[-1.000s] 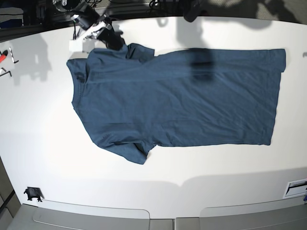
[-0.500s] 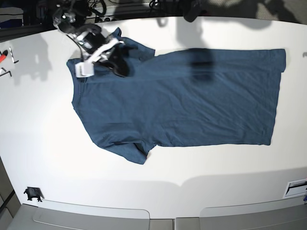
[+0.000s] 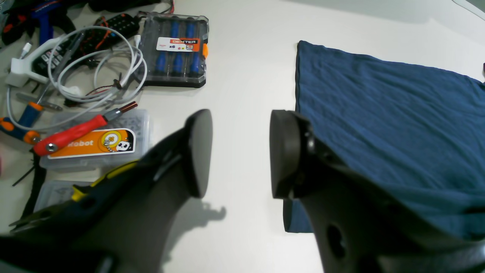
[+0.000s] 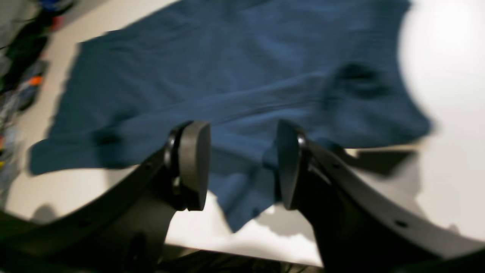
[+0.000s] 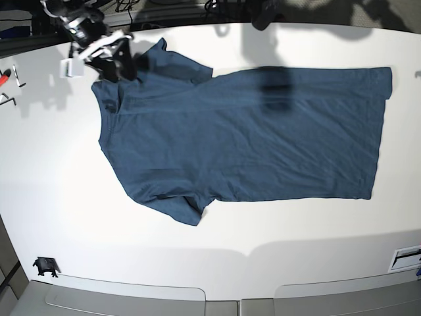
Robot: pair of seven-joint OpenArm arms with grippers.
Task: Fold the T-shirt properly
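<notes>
White table — T-shirt spread flat, tools beside.

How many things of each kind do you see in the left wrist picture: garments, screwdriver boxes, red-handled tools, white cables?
Garments: 1, the T-shirt
Screwdriver boxes: 1, the clear box
Red-handled tools: 1, the red tool
White cables: 1, the coiled cable
Total: 4
</notes>
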